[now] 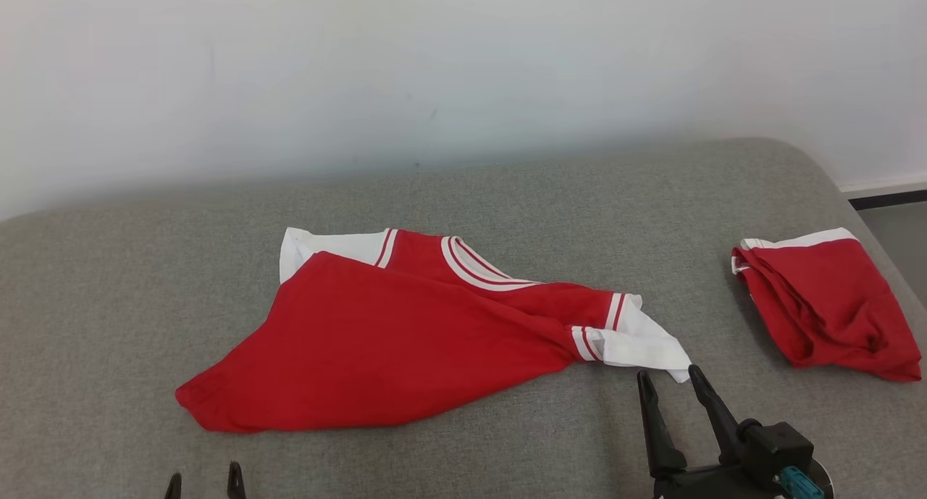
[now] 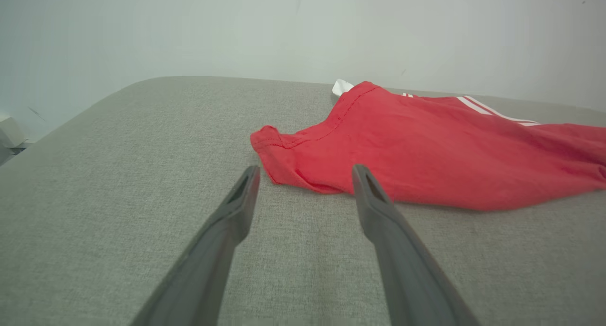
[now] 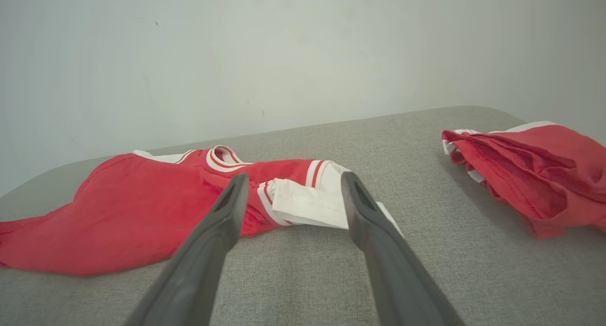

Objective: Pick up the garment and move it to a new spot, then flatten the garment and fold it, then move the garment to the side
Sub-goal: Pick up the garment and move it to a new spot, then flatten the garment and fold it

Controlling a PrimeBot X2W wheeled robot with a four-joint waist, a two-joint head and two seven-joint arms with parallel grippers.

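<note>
A red garment (image 1: pixel 384 340) with white striped sleeves and collar lies crumpled and half folded over itself in the middle of the grey padded surface (image 1: pixel 108 296). My right gripper (image 1: pixel 670 379) is open, its tips just short of the white sleeve cuff (image 1: pixel 637 343); in the right wrist view the gripper (image 3: pixel 291 179) frames that cuff (image 3: pixel 307 203). My left gripper (image 1: pixel 204 479) shows only its tips at the bottom edge. In the left wrist view it (image 2: pixel 305 172) stands open just short of the garment's red corner (image 2: pixel 293 160).
A second red garment (image 1: pixel 825 303) with white trim lies folded at the right edge of the surface, also in the right wrist view (image 3: pixel 530 170). A pale wall (image 1: pixel 434 72) rises behind. The surface's right edge drops to the floor (image 1: pixel 898 231).
</note>
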